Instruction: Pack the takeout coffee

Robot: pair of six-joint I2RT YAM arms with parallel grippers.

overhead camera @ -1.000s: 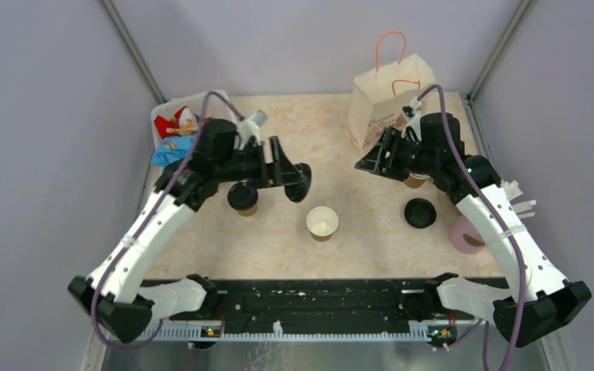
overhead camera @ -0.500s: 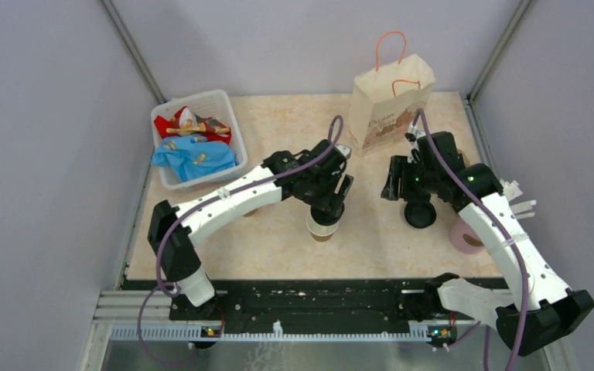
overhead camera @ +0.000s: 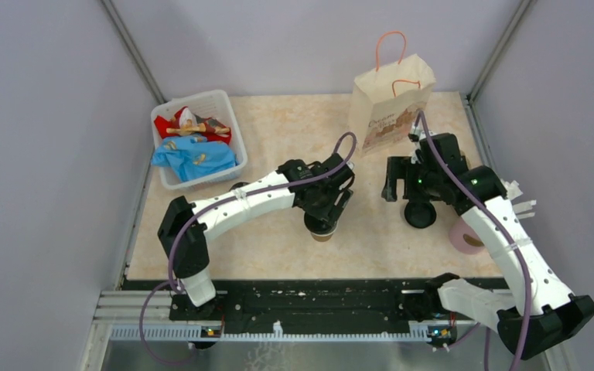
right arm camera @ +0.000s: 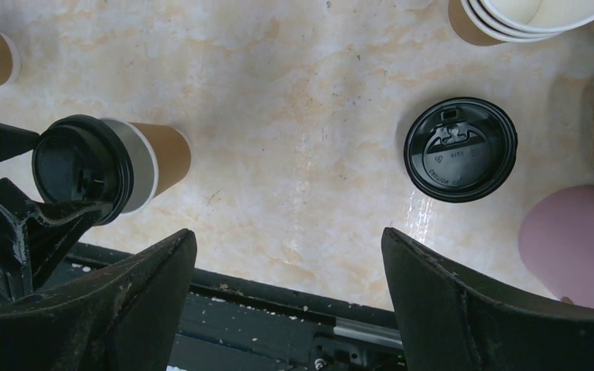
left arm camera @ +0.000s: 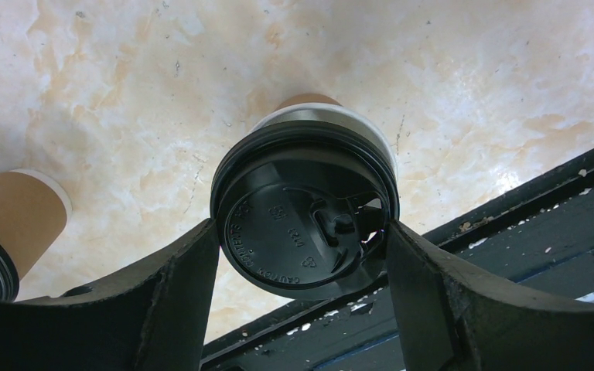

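Left hand (left arm camera: 302, 232): clamped on the black lid (left arm camera: 278, 224), 1 finger at each side.
Black lid: on top of the centre cup (left arm camera: 306, 101), whose white rim shows at its far edge.
Centre cup: upright on the counter (overhead camera: 294, 131), near the front edge.
Second cup (left arm camera: 15, 216): lidded, to the left, apart.
Right hand (right arm camera: 288, 238): fingers wide apart, holding nothing.
Loose lid (right arm camera: 460, 149): flat on the counter, beside the pink cup (right arm camera: 576, 243).

Paper bag (overhead camera: 390, 108) back right; white basket (overhead camera: 189, 97) back left; pink cup (overhead camera: 461, 233) right
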